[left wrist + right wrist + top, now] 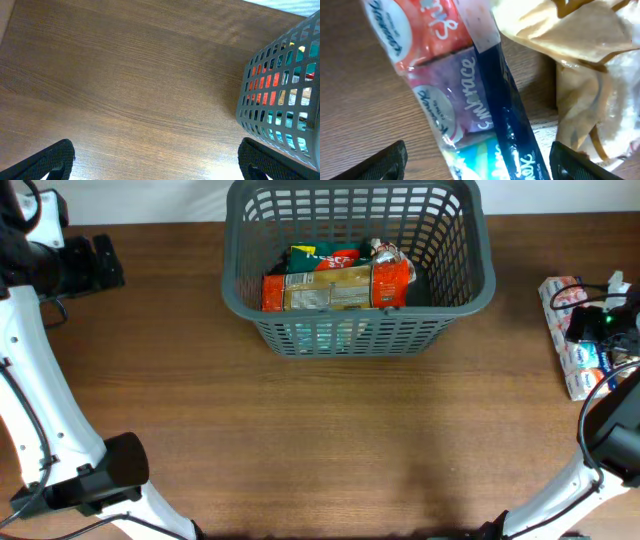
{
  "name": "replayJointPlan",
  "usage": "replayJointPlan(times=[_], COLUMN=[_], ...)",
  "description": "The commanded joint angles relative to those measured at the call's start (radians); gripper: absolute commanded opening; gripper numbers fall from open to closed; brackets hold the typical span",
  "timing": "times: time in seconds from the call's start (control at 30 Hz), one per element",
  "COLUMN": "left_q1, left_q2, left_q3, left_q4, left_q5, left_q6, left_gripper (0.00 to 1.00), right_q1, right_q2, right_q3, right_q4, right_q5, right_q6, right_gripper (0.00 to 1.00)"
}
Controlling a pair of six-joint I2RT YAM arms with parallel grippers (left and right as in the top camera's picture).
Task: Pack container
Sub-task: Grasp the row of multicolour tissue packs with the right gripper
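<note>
A: Right gripper (476,162) hangs over the tissue multipack (455,95), jaws spread — centre it before closing.

B: Left gripper (155,160) gapes, idle. The container (455,280) sits far-centre, snack packs (335,280) inside.

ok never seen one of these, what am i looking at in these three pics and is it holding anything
These are two robot arms at a wooden table, each ending in a two-finger claw. One picture looks down from above; the other two come from cameras on each wrist.

In the grey basket lie a few snack packs. At the table's right edge sits a multipack of tissue packets.

The left claw is open over bare table beside the basket, holding nothing. The right claw is open just above the tissue multipack, close up; its fingers sit either side of it, not closed on it.
</note>
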Motion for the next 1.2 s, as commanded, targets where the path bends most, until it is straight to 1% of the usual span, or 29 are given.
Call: replayJointPlan(times=[0.0,0.03,0.13,0.17,0.2,0.23,0.27,0.33,0.4,0.5,0.6,0.67,0.77,0.83,0.97,1.07,1.17], left_q1=[0.003,0.003,0.003,0.003,0.003,0.003,0.003,0.003,0.003,0.003,0.003,0.003,0.003,0.003,0.003,0.003,0.003], left_q2=[-0.008,-0.008,-0.008,-0.008,-0.008,-0.008,-0.008,-0.008,-0.008,-0.008,-0.008,-0.008,-0.008,-0.008,-0.008,-0.008,-0.008], left_q3=[0.009,0.009,0.009,0.009,0.009,0.009,0.009,0.009,0.009,0.009,0.009,0.009,0.009,0.009,0.009,0.009,0.009], left_q4=[-0.003,-0.003,-0.003,-0.003,-0.003,-0.003,-0.003,-0.003,-0.003,-0.003,-0.003,-0.003,-0.003,-0.003,-0.003,-0.003,-0.003], left_q5=[0.000,0.000,0.000,0.000,0.000,0.000,0.000,0.000,0.000,0.000,0.000,0.000,0.000,0.000,0.000,0.000,0.000], left_q6=[-0.010,-0.010,-0.010,-0.010,-0.010,-0.010,-0.010,-0.010,-0.010,-0.010,-0.010,-0.010,-0.010,-0.010,-0.010,-0.010,-0.010], left_gripper=[0.99,0.99,0.99,0.99,0.99,0.99,0.99,0.99,0.99,0.99,0.99,0.99,0.99,0.99,0.99,0.99,0.99], right_q1=[0.000,0.000,0.000,0.000,0.000,0.000,0.002,0.009,0.021,0.036,0.046,0.047,0.047,0.053,0.095,0.148,0.231], right_q2=[0.056,0.067,0.087,0.093,0.097,0.098,0.098,0.098,0.093,0.069,0.008,-0.029,-0.115,-0.179,-0.305,-0.384,-0.457], right_q3=[-0.003,-0.003,-0.003,-0.005,-0.005,-0.006,-0.005,-0.005,-0.005,0.003,0.057,0.098,0.189,0.263,0.422,0.513,0.573], right_q4=[-0.008,-0.013,-0.032,-0.036,-0.042,-0.048,-0.055,-0.069,-0.081,-0.106,-0.143,-0.161,-0.190,-0.207,-0.259,-0.295,-0.297], right_q5=[0.022,0.024,0.022,0.021,0.011,0.003,-0.008,-0.053,-0.084,-0.159,-0.212,-0.254,-0.339,-0.407,-0.417,-0.410,-0.410], right_q6=[-0.008,-0.006,-0.006,-0.006,-0.006,-0.005,-0.002,0.011,0.054,0.082,0.135,0.143,0.187,0.187,0.187,0.186,0.176], right_gripper=[0.87,0.85,0.84,0.81,0.76,0.66,0.53,0.40,0.37,0.29,0.29,0.29,0.29,0.28,0.24,0.24,0.24])
